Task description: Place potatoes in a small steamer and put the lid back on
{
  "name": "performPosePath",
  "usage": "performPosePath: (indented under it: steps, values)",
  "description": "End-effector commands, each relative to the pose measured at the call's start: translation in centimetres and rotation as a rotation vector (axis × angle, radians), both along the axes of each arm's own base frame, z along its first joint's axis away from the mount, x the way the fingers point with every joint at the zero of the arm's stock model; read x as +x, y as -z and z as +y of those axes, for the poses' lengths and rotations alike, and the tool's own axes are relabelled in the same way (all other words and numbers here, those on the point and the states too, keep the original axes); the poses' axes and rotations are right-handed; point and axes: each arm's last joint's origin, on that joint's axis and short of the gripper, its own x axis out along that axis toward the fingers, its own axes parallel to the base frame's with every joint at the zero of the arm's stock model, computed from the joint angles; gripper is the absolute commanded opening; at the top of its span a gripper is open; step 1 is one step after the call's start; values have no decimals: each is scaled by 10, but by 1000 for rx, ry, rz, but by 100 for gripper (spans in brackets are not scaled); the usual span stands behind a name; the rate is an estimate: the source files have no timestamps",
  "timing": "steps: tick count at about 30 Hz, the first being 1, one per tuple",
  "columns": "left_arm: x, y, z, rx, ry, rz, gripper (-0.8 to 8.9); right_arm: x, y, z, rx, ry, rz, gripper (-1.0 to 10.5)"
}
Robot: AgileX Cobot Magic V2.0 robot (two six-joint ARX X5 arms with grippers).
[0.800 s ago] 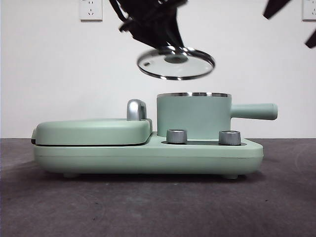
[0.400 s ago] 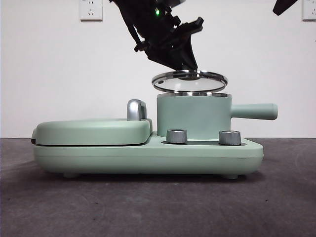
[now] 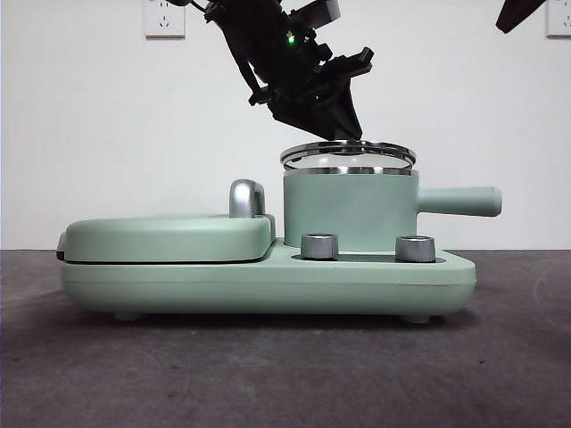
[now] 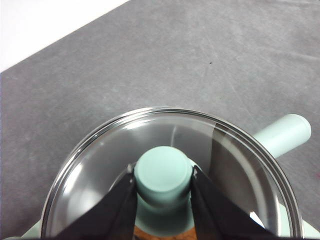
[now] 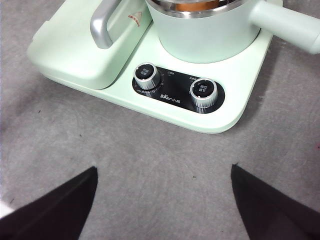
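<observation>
My left gripper [image 3: 343, 132] is shut on the mint-green knob [image 4: 163, 172] of the clear glass lid [image 3: 348, 152]. It holds the lid nearly level, just above the steel rim of the small steamer [image 3: 348, 209], whose straight handle [image 3: 459, 201] points right. In the left wrist view the lid [image 4: 100, 170] covers most of the pot mouth. A sliver of the orange-brown potato [image 5: 185, 4] shows inside the pot in the right wrist view. My right gripper [image 5: 162, 170] is open and empty, high above the table in front of the appliance, and shows as a black tip [image 3: 517, 13] at the top right corner.
The steamer stands on a mint-green base [image 3: 268, 281] with two steel dials [image 3: 319, 246] [image 3: 415, 248]. A flat griddle cover [image 3: 169, 236] with a chrome handle [image 3: 247, 198] fills the base's left half. Dark grey tabletop [image 3: 285, 374] lies all around.
My left gripper has lowered the lid from high and tilted above the pot to nearly level just over its rim. The right arm has drawn further out at the top right.
</observation>
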Motion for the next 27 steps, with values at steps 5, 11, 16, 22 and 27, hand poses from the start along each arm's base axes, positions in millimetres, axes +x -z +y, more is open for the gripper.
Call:
performPosePath:
  steps: [5, 11, 16, 22, 27]
  values:
    - [2, -8, -8, -37, 25, -55, 17, 1, -1, 1, 0, 16, -4, 424]
    - [5, 2, -11, -24, 31, -39, 17, 1, -1, 1, 3, 20, 2, 425]
    - [5, 5, -11, -16, 30, -28, 17, 1, -1, 1, 3, 21, 2, 425]
    - [4, 10, -11, 7, 30, 9, 19, 1, -1, 1, 5, 23, -4, 425]
    - [5, 15, -13, 30, 86, -6, 17, 1, -1, 1, 6, 22, -5, 425]
